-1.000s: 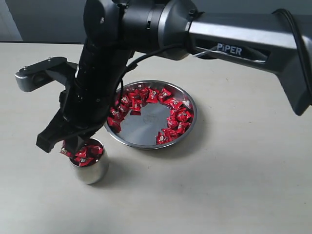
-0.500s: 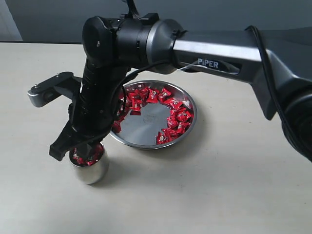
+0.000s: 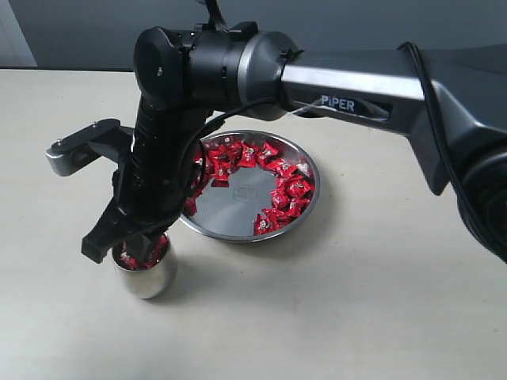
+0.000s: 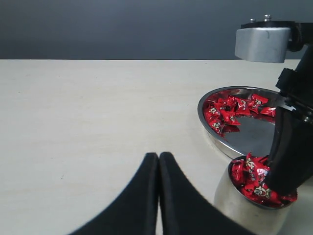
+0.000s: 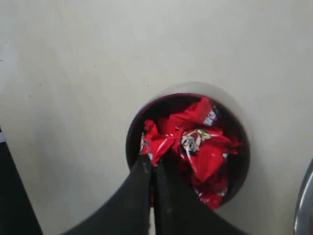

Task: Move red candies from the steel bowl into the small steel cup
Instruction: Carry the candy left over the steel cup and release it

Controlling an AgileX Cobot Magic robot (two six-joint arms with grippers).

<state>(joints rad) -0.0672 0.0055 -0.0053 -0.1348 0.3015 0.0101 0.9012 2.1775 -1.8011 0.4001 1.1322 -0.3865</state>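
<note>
The small steel cup [image 3: 148,279] stands left of the steel bowl [image 3: 238,207] and is nearly full of red candies [image 3: 145,252]. My right gripper [image 3: 128,244] reaches across and points down into the cup's mouth. In the right wrist view its tips [image 5: 154,161] are pressed together on the edge of a red candy [image 5: 164,142] at the cup's rim [image 5: 131,139]. More red candies [image 3: 287,190] line the bowl's far and right sides. My left gripper [image 4: 159,156] is shut and empty, raised over the table near the cup [image 4: 239,210].
The right arm's dark wrist and grey camera mount [image 3: 75,148] hang over the cup and the bowl's left edge. Bare beige tabletop [image 3: 356,301] lies around both vessels. A dark wall [image 3: 79,32] runs behind the table's far edge.
My right gripper has shifted down, closer to the cup's mouth. In the last half second it barely moved.
</note>
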